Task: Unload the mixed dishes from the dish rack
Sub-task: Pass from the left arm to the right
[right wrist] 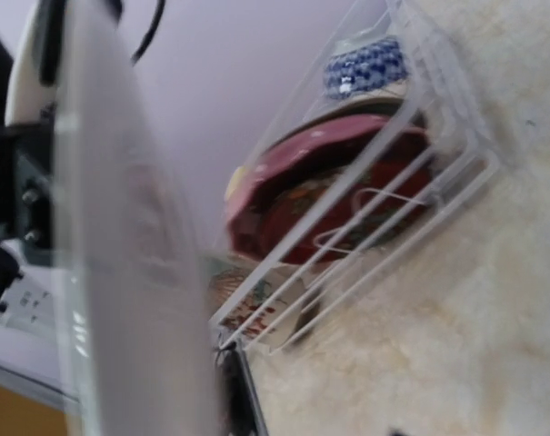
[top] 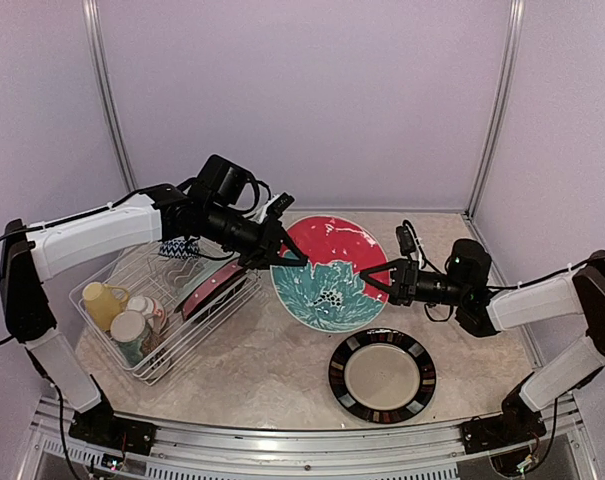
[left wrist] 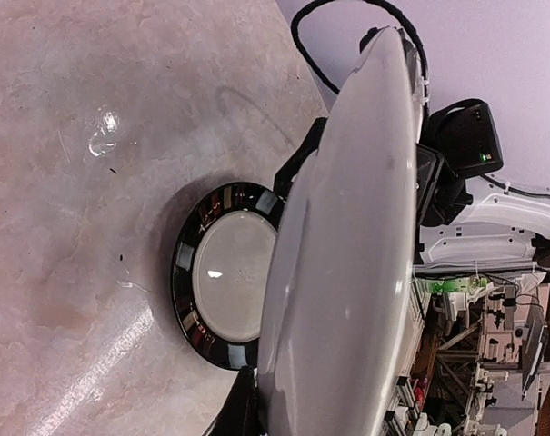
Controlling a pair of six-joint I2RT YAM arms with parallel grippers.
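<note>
From above, the step in hand looks like a handover. The left gripper (top: 282, 258) pinches the rim of a large round floral plate (top: 327, 270), red with a teal bloom, held tilted in the air just right of the dish rack (top: 202, 340). The right gripper (top: 374, 281) has its fingers astride the plate's far rim, the side away from the rack; whether they have bitten yet I cannot tell. The next move would call for a firm hold there before the left lets go. A black-rimmed plate (top: 382, 375) lies flat on the table (top: 272, 370), well right of the rack. In the rack's thin white wires sit a yellow mug (top: 104, 300), a cream mug (top: 132, 330), a red plate (top: 214, 288) and a blue-patterned bowl (top: 180, 247). The left wrist view shows the floral plate's pale, glossy underside (left wrist: 347, 254) edge-on, with the black-rimmed plate (left wrist: 225, 277) on the sheened, marble-like top beyond. The right wrist view gives the plate's edge (right wrist: 120, 227) as a blur, and the rack (right wrist: 420, 209) behind it with the red plate (right wrist: 329, 182) leaning inside.
</note>
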